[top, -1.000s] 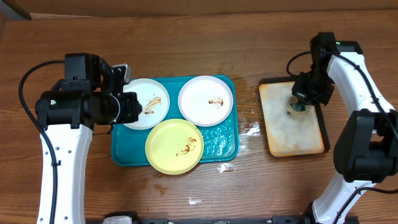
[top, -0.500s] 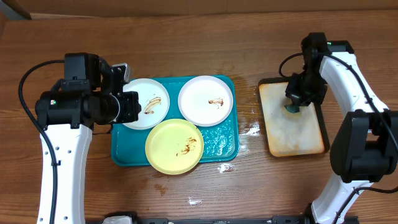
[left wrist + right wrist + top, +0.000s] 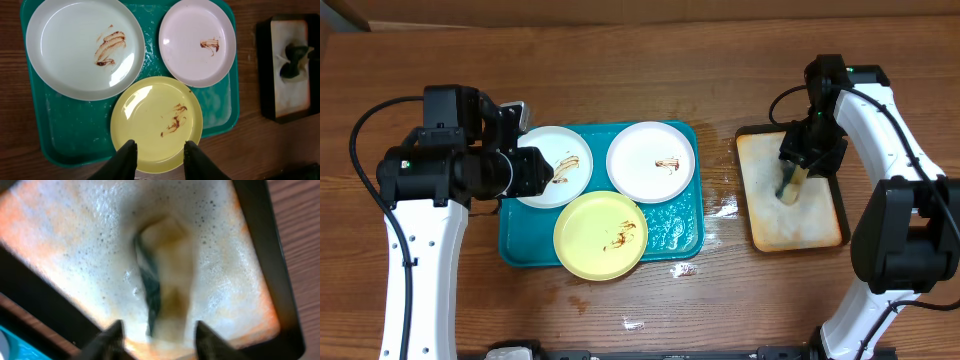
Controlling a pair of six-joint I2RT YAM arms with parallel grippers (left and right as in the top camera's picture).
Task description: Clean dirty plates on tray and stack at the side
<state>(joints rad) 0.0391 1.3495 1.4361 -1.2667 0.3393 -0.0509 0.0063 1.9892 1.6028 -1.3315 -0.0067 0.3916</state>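
Three plates lie on the teal tray: a white plate at the back left, a white plate at the back right, and a pale yellow plate in front. Each has a brown smear. My left gripper hovers over the tray's left side. In the left wrist view it is open and empty above the yellow plate. My right gripper is over the black-rimmed tray. Its jaws are open on either side of a beige and green sponge, not gripping it.
The black-rimmed tray's wet, foamy inside holds the sponge. Water drops lie on the wood between the two trays and in front of the teal tray. The table's back edge is near a cardboard wall.
My right gripper moved a little left over the black-rimmed tray. The sponge under it now shows its beige face, stretched toward the front. The left arm has not moved.
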